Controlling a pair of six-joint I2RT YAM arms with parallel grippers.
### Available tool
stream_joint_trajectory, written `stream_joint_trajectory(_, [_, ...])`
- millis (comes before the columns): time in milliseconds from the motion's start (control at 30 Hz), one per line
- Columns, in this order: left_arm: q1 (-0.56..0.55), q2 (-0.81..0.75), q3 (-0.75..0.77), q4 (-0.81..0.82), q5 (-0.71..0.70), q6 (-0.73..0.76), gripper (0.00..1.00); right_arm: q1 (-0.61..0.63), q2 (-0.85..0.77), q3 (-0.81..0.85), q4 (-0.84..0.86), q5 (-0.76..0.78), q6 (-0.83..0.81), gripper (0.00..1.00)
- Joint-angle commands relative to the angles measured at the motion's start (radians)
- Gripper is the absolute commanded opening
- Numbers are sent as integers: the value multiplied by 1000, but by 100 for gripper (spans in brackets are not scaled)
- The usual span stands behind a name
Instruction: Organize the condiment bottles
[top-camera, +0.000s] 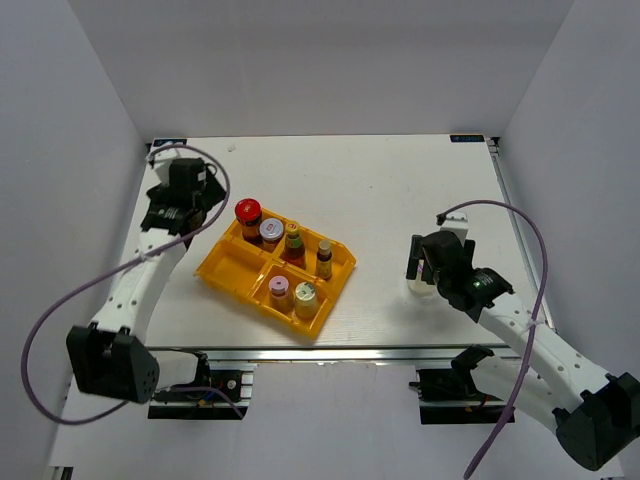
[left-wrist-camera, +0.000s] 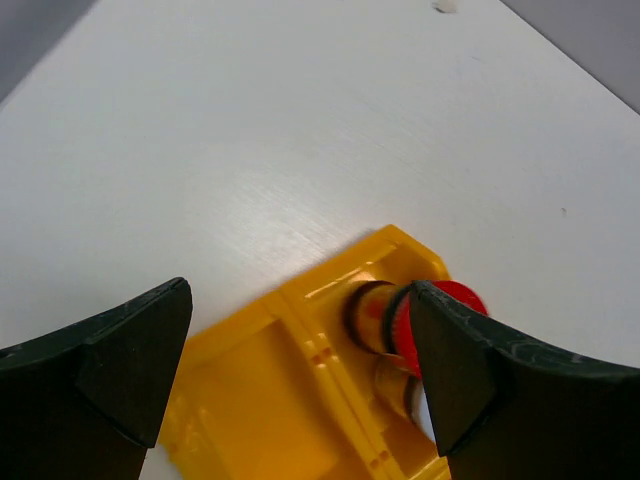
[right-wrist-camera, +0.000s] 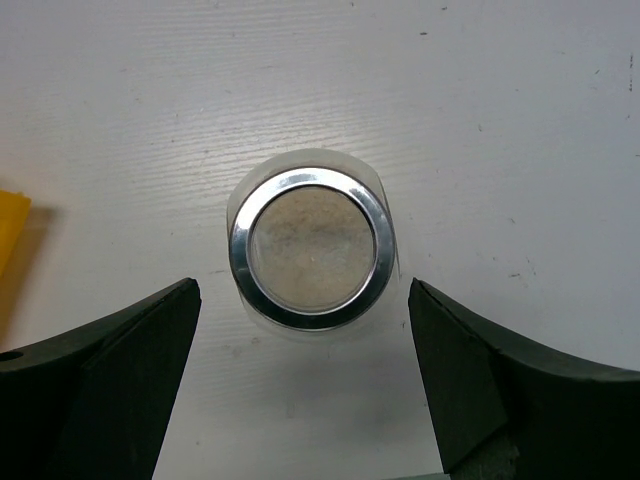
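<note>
Overhead, six condiment bottles (top-camera: 293, 243) stand in the yellow tray (top-camera: 228, 268). The right wrist view alone makes plain that the glass jar (right-wrist-camera: 312, 250) on the counter (right-wrist-camera: 500, 120) sits untouched between the spread fingers of the right claw (top-camera: 422, 262). The left claw (left-wrist-camera: 300, 370) gapes empty near the red-capped jar (left-wrist-camera: 462, 298).

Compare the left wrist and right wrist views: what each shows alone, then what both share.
Left wrist only: a red-capped jar in a corner compartment of the yellow plastic tray, beyond the open left hand. Right wrist only: a wide clear glass jar with a silver rim, upright between the fingers of the open right hand, touching neither. Both: the white table and some of that tray.
</note>
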Motion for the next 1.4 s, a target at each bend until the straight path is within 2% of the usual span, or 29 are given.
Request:
stream_joint_trajectory(0, [79, -99, -101, -12, -35, -60, 98, -47, 12, 7, 85, -76, -42, 89])
stream_joint_trajectory(133, [131, -155, -210, 49, 28, -68, 98, -90, 47, -7, 146, -133, -83, 89])
stream_joint_trajectory(467, [138, -133, -237, 63, 56, -54, 98, -127, 133, -1, 186, -167, -117, 89])
stream_joint_trajectory(900, [144, -137, -264, 90, 75, -42, 98, -149, 195, -2, 217, -155, -129, 82])
stream_joint_trajectory(1033, [144, -142, -272, 101, 89, -34, 98, -149, 195, 2, 217, -162, -135, 68])
stream_joint_trajectory(1067, [144, -142, -274, 104, 95, -33, 98, -149, 192, -1, 220, -163, -135, 60])
stream_joint_trajectory(1167, [144, -137, -277, 106, 103, -33, 98, -150, 173, -1, 222, -163, -143, 46])
stream_joint_trajectory(1200, [144, -137, -280, 109, 106, -31, 98, -149, 164, 4, 217, -164, -144, 37])
stream_joint_trajectory(1233, [144, -137, -280, 110, 108, -31, 98, -150, 159, 7, 217, -167, -146, 37])
stream_joint_trajectory(1267, [144, -139, -283, 112, 109, -31, 98, -149, 152, 11, 216, -173, -147, 28])
stream_joint_trajectory(1333, [144, -140, -284, 118, 120, -30, 98, -149, 130, 28, 216, -214, -160, 19])
stream_joint_trajectory(1367, [144, -140, -286, 120, 123, -28, 98, -149, 121, 37, 216, -233, -167, 18])
